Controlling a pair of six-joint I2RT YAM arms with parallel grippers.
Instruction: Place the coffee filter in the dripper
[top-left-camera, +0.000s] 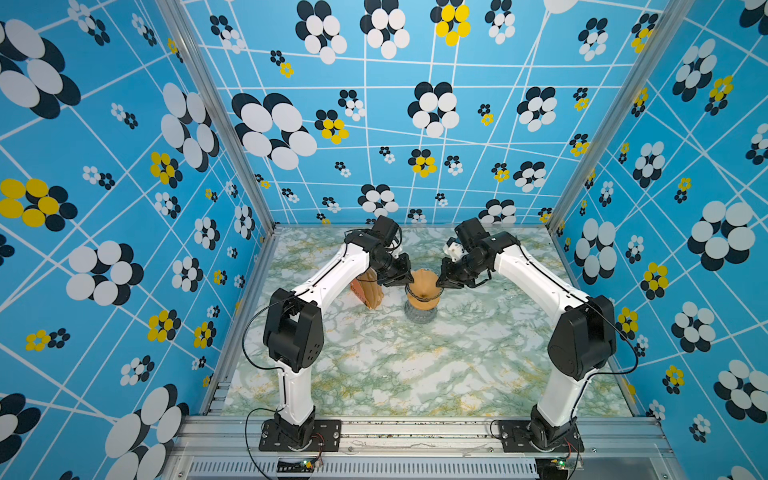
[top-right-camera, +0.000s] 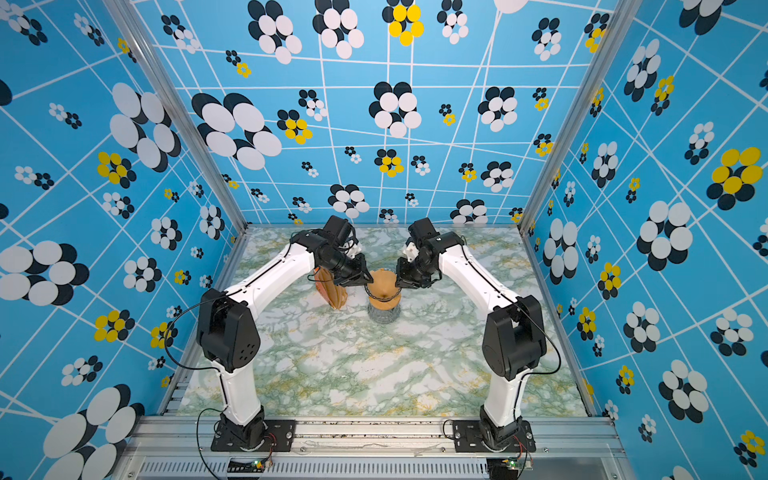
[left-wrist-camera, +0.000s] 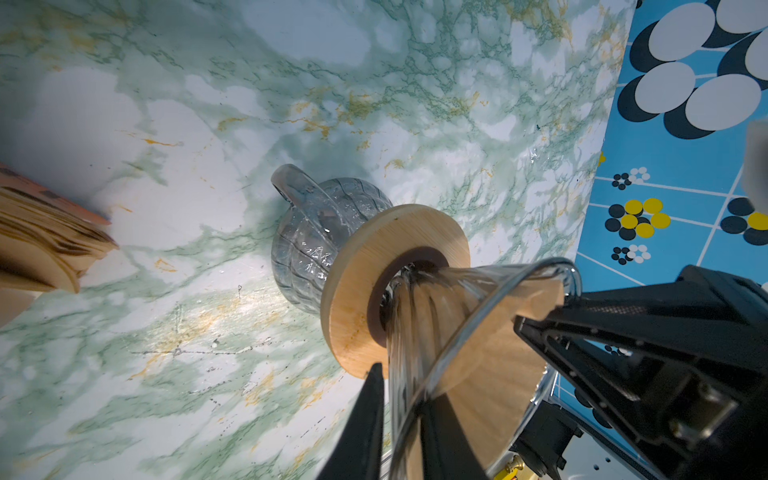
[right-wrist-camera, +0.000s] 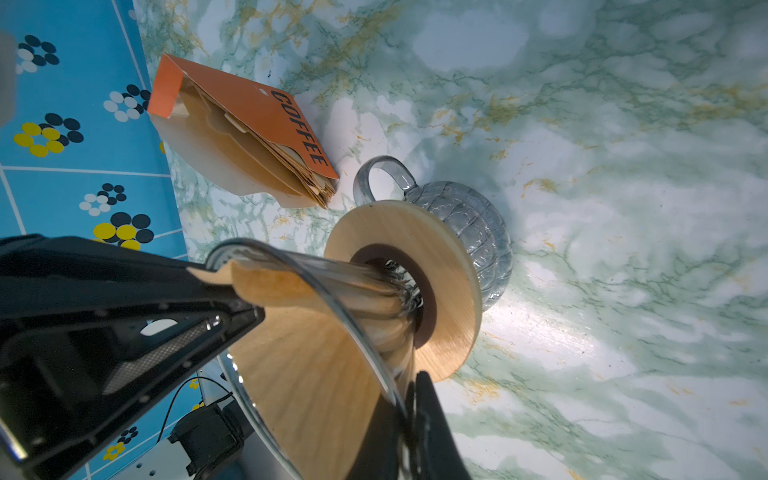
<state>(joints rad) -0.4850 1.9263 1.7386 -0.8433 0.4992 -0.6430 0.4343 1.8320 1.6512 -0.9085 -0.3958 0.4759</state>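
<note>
The coffee filter (top-left-camera: 423, 281) already sits inside the dripper (right-wrist-camera: 332, 291), its open mouth turned up and its pointed tip going down along the axis of the glass cone, toward the dark hole of the wooden ring (right-wrist-camera: 419, 245) that carries the dripper on top of the glass jug (left-wrist-camera: 307, 241). This stack stands on the marble surface (top-left-camera: 415, 365), between the two arms and near equally close to both. The left pincer (top-left-camera: 402, 277) meets the rim from its own side and the right pincer (top-left-camera: 445, 279) from the opposite side, so the two face each other across the mouth of the cone. In the right wrist view, the right pincer is closed narrow over the rim, one finger (right-wrist-camera: 432, 424) outside the glass wall and the other inside, on the paper edge; it seems to pinch glass and filter together. In the left wrist view, the left pincer has also one finger (left-wrist-camera: 365, 419) outside the glass and the other on the inner side, with only a narrow gap, and I judge it holds the rim of the dripper, though the contact itself is not clear. The relation that matters is the common axis: the paper cone lies along the same line as the glass cone, so any coming move should go straight down this line. The orange packet (right-wrist-camera: 266, 124) of spare papers lies apart, on the left arm's side.
</note>
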